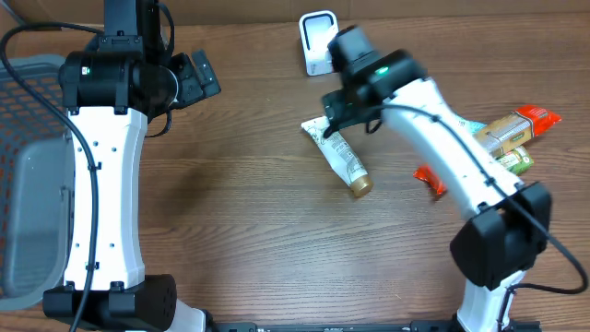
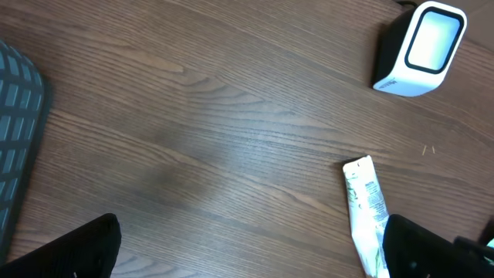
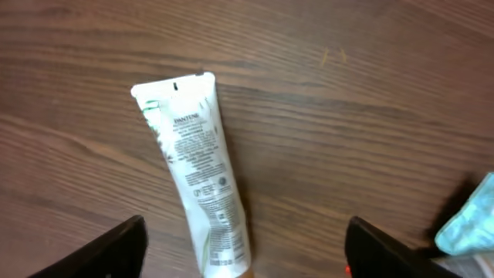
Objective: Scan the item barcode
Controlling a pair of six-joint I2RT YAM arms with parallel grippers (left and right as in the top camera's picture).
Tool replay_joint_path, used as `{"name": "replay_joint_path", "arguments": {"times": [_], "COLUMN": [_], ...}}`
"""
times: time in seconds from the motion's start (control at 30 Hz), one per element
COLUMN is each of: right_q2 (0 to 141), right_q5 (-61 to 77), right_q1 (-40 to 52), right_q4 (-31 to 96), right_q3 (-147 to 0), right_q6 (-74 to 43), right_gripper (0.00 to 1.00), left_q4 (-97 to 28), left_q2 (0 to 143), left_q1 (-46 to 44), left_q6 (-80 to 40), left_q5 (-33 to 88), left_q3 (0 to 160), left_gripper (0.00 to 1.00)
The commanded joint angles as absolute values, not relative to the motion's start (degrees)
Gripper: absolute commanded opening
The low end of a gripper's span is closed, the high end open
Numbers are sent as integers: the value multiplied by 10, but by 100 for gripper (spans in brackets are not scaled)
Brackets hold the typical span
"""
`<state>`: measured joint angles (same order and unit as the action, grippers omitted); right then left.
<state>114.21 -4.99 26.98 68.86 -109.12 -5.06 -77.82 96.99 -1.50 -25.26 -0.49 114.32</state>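
The right jaws stand wide apart and hold nothing. In the right wrist view, the tube (image 3: 197, 177) lies flat on the tabletop (image 3: 347, 116) between the two fingers (image 3: 116, 247), touching neither. Its cap end is nearest the jaws and cut off by the frame; its crimped end points away. The printed side faces up, but I cannot make out a barcode. A pale teal edge (image 3: 472, 212) shows just beside the right finger.

The left jaws are fully spread and empty. In their view there is bare wood between the fingers (image 2: 69, 251). The tube's crimped end (image 2: 363, 201) lies just inside the right finger. Well beyond it stands the scanner (image 2: 421, 46), its pale window facing the camera. A grey basket (image 2: 17, 116) shows off to the left.

Only the overhead view shows the whole tube (image 1: 339, 157) with its gold cap, and the scanner (image 1: 316, 41) just past the right jaws. It also shows snack packs (image 1: 512, 129) and a red item (image 1: 430, 180) by the right arm.
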Motion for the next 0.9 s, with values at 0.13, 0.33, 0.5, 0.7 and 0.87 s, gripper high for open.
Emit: {"name": "replay_joint_path", "arguments": {"times": [0.13,0.33,0.5,0.7,0.87], "right_q2": [1153,1154,1154,1155,1162], "right_q5": [139,139,141,147,147], "right_q1": [212,215,216,218,236], "right_q4": [637,556,485,447,441], "right_q3": [-990,-903,-849,-814,-797], "right_q6": [46,43,13,0,0], "right_gripper": [54,31,18,11,9], "left_q4": [-778,-778,-778,-778,-778], "left_q2": [974,974,974,974,974], "left_q1": [-15,-15,-15,-15,-15], "left_q6": [-244,-244,-244,-244,-244], "left_q5": [-8,-8,-8,-8,-8], "left_q3": [1148,1148,1148,1148,1148], "left_gripper": [100,100,100,100,99]}}
